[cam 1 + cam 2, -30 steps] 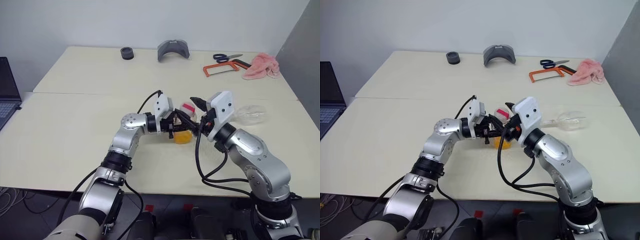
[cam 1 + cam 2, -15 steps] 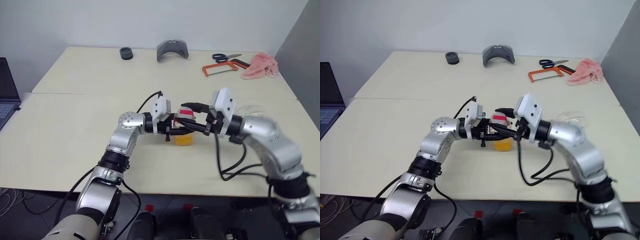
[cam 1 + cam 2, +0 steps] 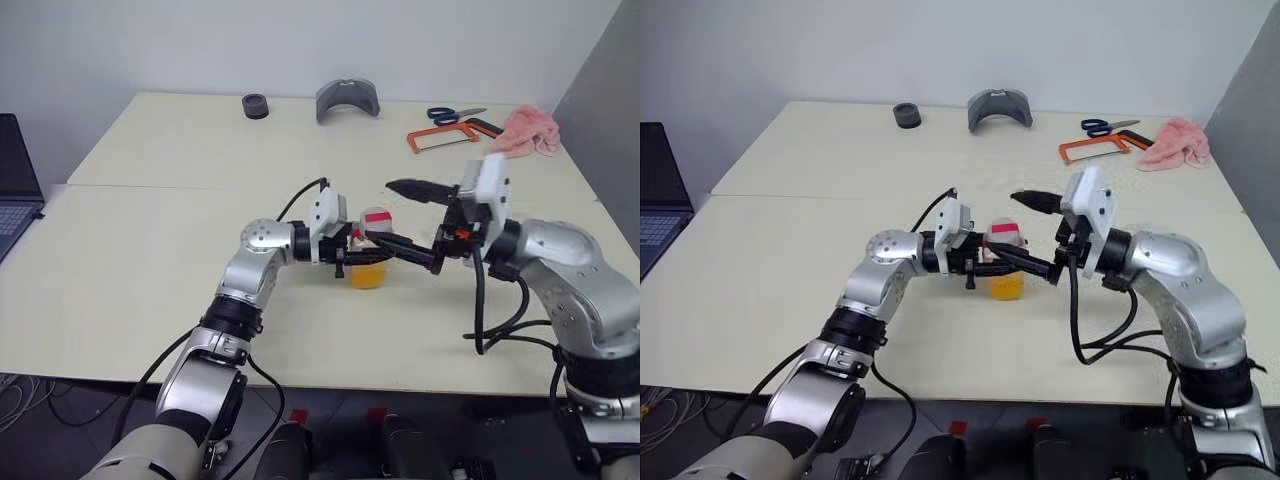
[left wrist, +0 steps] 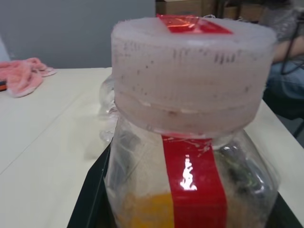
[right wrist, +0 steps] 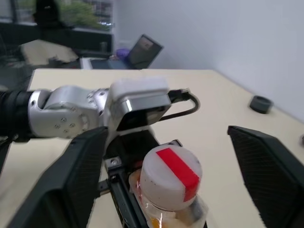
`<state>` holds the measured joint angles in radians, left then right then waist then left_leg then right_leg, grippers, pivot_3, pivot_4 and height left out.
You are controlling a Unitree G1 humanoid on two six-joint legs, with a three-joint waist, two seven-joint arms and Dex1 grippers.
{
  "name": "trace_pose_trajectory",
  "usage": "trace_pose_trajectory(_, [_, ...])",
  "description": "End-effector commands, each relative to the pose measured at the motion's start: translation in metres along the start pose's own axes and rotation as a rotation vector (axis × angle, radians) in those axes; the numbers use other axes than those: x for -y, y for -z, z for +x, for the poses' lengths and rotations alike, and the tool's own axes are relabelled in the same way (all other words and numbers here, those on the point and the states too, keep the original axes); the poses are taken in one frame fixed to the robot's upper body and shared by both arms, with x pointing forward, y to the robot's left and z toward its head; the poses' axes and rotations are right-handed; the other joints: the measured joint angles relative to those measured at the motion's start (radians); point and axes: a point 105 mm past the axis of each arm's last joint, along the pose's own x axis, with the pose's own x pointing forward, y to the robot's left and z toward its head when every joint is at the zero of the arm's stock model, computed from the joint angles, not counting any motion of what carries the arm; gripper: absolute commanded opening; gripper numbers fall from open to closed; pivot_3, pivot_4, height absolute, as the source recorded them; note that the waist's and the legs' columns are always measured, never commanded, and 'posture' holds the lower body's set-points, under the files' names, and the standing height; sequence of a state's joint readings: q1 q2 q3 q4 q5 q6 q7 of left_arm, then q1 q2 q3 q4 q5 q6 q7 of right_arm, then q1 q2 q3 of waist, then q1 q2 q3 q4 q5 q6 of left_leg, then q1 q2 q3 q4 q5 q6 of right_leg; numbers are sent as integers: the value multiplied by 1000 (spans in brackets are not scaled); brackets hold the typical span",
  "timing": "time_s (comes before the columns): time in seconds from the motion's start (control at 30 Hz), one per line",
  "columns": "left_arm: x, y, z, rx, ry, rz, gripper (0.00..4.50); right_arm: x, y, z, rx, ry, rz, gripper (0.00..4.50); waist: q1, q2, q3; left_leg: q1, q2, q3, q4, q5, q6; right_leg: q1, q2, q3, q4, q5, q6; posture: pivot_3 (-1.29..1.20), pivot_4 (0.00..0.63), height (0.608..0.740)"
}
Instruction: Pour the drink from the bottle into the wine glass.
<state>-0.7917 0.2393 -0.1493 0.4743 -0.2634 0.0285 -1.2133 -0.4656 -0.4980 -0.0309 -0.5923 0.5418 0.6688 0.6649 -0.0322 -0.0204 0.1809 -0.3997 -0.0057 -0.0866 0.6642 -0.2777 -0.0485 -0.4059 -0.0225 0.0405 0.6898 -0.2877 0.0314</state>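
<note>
The bottle point(image 3: 367, 262) is held upright in the air above the table's middle, a small clear bottle with a whitish cap point(image 5: 168, 178) crossed by a red stripe. Orange drink point(image 3: 367, 277) fills its lower part. My left gripper point(image 3: 350, 257) reaches in level from the left and is shut on the bottle's body. The right gripper point(image 3: 379, 211) comes in from the right, open wide. Its two black fingers point(image 5: 88, 173) stand either side of the cap without touching it. The wine glass is hidden behind my right arm.
Along the far edge of the table point(image 3: 150, 290) lie a black ring point(image 3: 254, 104), a grey curved piece point(image 3: 347, 99), blue scissors point(image 3: 455, 115), an orange hacksaw point(image 3: 440, 138) and a pink cloth point(image 3: 523, 131). A laptop point(image 3: 15, 180) sits at the left.
The right gripper has opened wide and drawn up and back from the cap, its arm swinging out to the right. The left gripper still holds the bottle in place.
</note>
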Motion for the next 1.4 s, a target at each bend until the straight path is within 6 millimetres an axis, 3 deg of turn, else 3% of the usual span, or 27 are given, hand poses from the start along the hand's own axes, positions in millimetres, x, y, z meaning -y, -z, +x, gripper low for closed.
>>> trace_pose_trajectory(0.03, [-7, -14, 3, 38, -41, 64, 1697, -12, -6, 2, 21, 110, -17, 4348, 0, 0, 0, 0, 0, 0, 0, 0, 0, 0, 0, 0, 0, 0, 0, 0, 150, 740])
trace_pose_trajectory(0.17, [-9, -15, 8, 56, -55, 65, 1696, -7, 6, 14, 21, 341, -6, 4348, -1, 0, 0, 1, -1, 1, 1, 1, -2, 0, 1, 1, 2, 0, 0, 0, 150, 740])
trace_pose_trajectory(0.3, [-9, -16, 12, 62, -45, 64, 1696, -5, 11, 19, 8, 400, -19, 4348, -1, 0, 0, 1, -2, 1, 1, 1, -2, 0, 1, 1, 2, 0, 0, 0, 150, 740])
trace_pose_trajectory(0.77, [-7, -17, 12, 70, -35, 60, 1695, 8, 23, 18, -16, 479, -14, 4348, -1, 0, 0, 1, -2, 2, 1, 1, -1, 0, 1, 1, 2, 0, 0, 0, 150, 740])
trace_pose_trajectory(1.0, [-8, -16, 10, 69, -50, 58, 1695, 0, 16, 11, 36, 470, 40, 4348, -2, 0, 0, 1, -2, 2, 1, 0, 0, 0, 2, 1, 2, 0, 0, 0, 150, 740])
trace_pose_trajectory(1.4, [-7, -14, 10, 64, -49, 59, 1695, 4, 20, 23, 30, 482, 69, 4348, -2, 0, 0, 1, -2, 2, 1, 0, 0, 0, 2, 1, 2, 0, 0, 0, 150, 740])
